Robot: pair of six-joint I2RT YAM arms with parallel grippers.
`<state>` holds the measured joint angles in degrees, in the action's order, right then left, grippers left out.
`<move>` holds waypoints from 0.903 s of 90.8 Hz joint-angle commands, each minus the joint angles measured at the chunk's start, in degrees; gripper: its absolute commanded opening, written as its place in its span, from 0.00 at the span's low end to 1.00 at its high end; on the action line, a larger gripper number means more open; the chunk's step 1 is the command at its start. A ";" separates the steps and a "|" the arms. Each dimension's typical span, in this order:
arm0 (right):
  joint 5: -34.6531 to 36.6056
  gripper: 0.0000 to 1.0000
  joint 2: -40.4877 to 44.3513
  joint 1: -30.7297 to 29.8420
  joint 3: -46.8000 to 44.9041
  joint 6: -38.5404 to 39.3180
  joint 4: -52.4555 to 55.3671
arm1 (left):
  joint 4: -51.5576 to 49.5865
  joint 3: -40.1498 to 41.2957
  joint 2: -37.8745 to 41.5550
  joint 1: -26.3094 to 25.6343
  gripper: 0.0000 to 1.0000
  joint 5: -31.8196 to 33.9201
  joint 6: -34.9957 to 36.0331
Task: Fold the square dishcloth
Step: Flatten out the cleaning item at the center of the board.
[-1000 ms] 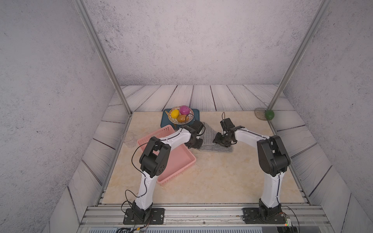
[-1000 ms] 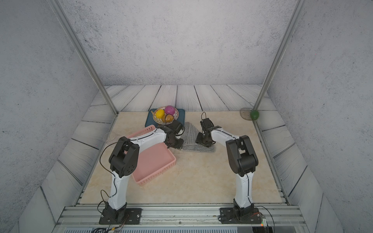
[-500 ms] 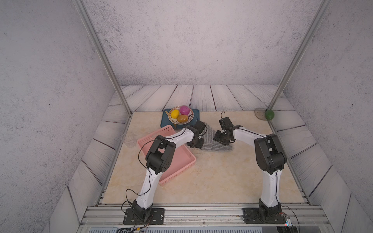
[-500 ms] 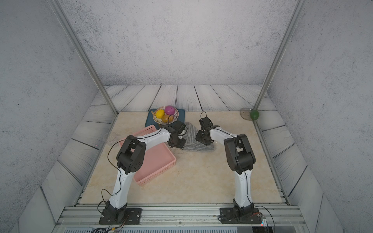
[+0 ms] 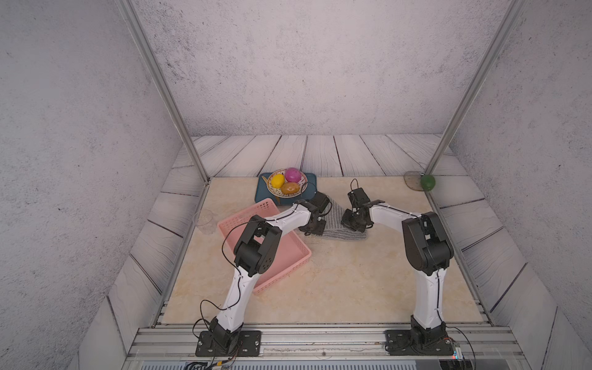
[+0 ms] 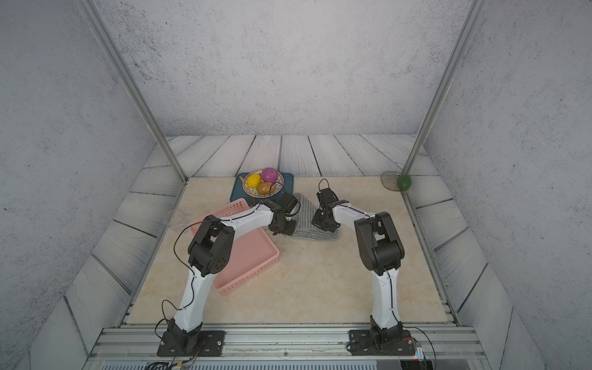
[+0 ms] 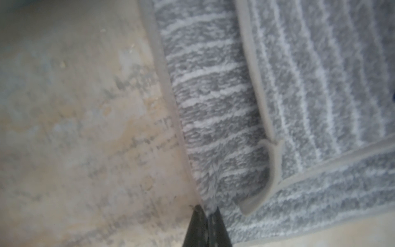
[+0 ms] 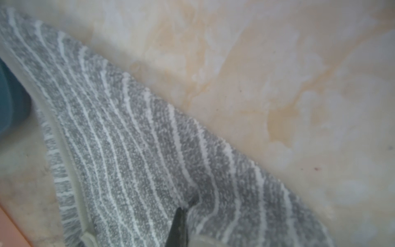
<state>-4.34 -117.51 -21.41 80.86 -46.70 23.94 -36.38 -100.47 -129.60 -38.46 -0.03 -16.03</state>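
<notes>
The square dishcloth (image 5: 336, 221), grey with thin white stripes, lies on the beige table between both arms in both top views (image 6: 307, 217). My left gripper (image 5: 315, 229) is down at its left edge and my right gripper (image 5: 352, 224) at its right side. In the left wrist view the left gripper (image 7: 208, 208) is shut, pinching the hemmed edge of the dishcloth (image 7: 213, 107), where one layer lies over another. The right wrist view has the right gripper (image 8: 183, 210) shut on a puckered fold of the dishcloth (image 8: 128, 149).
A pink perforated basket (image 5: 243, 213) sits left of the cloth, under my left arm. Behind it is a blue tray (image 5: 312, 182) with a plate of fruit (image 5: 290, 187). A clear cup (image 5: 204, 221) stands at the left edge, a green ball (image 5: 427, 182) at the back right.
Both grippers have gone from open to shut on the cloth. The arms have shifted only slightly over it.
</notes>
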 commanded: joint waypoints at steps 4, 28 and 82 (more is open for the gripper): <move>1.02 0.07 6.39 0.50 -3.01 0.97 3.61 | -1.98 2.92 1.20 -2.51 0.00 -0.81 -0.40; 1.51 0.06 14.79 3.15 -7.66 1.76 6.12 | -0.64 9.38 6.51 -6.23 0.00 -2.43 -3.63; -13.25 0.49 7.23 13.51 0.00 7.59 4.27 | -0.21 13.16 9.15 -9.79 0.29 -2.00 -6.36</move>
<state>-12.86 -109.12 -7.73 76.31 -42.35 26.85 -34.79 -89.21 -122.34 -47.81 -1.87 -21.65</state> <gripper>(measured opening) 0.467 0.198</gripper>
